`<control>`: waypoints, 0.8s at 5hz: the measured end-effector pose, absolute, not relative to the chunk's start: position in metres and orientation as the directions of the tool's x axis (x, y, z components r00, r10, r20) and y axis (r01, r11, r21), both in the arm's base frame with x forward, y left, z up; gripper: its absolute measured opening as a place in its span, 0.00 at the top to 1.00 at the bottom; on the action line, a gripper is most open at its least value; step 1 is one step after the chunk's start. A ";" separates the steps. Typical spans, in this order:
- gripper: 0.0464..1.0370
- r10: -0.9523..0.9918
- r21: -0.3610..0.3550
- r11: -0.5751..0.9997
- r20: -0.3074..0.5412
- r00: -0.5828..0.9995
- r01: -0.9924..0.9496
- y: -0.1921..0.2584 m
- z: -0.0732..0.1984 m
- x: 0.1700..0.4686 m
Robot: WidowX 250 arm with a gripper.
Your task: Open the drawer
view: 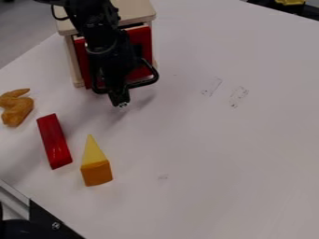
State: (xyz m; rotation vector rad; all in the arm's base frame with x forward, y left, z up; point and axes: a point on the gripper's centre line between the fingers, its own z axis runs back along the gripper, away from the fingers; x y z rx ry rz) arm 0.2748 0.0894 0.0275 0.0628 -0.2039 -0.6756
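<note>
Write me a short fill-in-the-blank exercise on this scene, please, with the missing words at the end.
The gripper hangs by a wooden cabinet whose drawer front is coloured ____. In this view, the red bar lies to the ____ of the two-coloured block. That block's pointed end is coloured ____.

Missing words: red; left; yellow.

looks most like a robotics lab, judging by the black robot arm (100, 28) over a scuffed white tabletop (218, 149), the metal rail (16, 193) and bolted black bracket (55, 225) at the lower left, and the simple red block (54, 140) and yellow-and-orange block (96, 172) lying out.
</note>
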 end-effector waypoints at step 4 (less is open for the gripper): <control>0.92 -0.642 0.122 0.766 0.191 0.742 0.631 0.055 0.034 0.247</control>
